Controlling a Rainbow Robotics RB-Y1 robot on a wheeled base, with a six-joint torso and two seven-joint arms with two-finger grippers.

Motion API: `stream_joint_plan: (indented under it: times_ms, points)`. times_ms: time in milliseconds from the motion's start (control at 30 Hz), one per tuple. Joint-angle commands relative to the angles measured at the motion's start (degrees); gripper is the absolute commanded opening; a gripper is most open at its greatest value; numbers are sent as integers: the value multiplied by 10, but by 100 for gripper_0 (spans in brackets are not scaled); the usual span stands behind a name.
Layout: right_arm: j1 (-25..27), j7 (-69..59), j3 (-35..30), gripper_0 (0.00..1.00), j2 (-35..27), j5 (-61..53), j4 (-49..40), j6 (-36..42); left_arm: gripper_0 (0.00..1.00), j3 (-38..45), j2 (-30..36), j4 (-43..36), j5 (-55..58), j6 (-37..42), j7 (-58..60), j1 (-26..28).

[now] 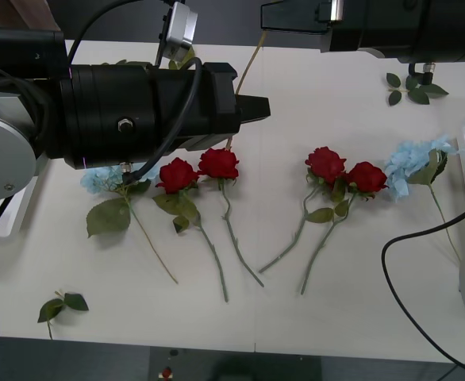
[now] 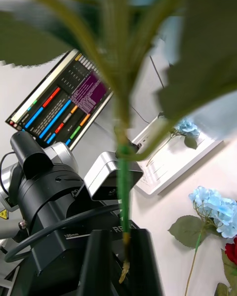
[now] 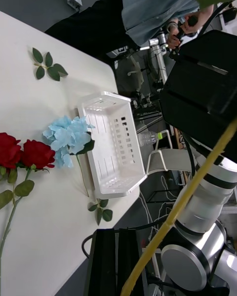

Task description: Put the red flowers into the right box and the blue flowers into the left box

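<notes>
Arm hides left blue flowers (image 1: 101, 179) partly

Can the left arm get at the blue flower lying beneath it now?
Probably not yet: the left gripper seems shut on a stem the right gripper also holds, and its arm overhangs that blue flower.

Left arm (image 1: 137, 111): glossy black cylindrical housing, silver joint cap, looped black cables, hex screw, white lettering.
</notes>
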Motion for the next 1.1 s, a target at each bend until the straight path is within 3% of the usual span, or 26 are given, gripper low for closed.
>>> stream_joint_plan:
  times_ms: [33,367,667,933,1100]
  points:
    - [-16,32,4,97,13,-3,-9,-3,0,6,-1,-15,-11,-5,12,-18]
    - [-16,32,4,100,13,-3,-9,-3,0,38,20,-15,-15,-1,16,-18]
    - [-16,32,4,100,13,-3,-9,-3,0,179,70,-15,7,143,17,-10]
    - [-16,32,4,100,13,-3,-9,-3,0,307,156,-15,16,183,8,85]
    - [-11,32,2,100,5,0,-4,-1,0,388,207,-11,16,183,0,189]
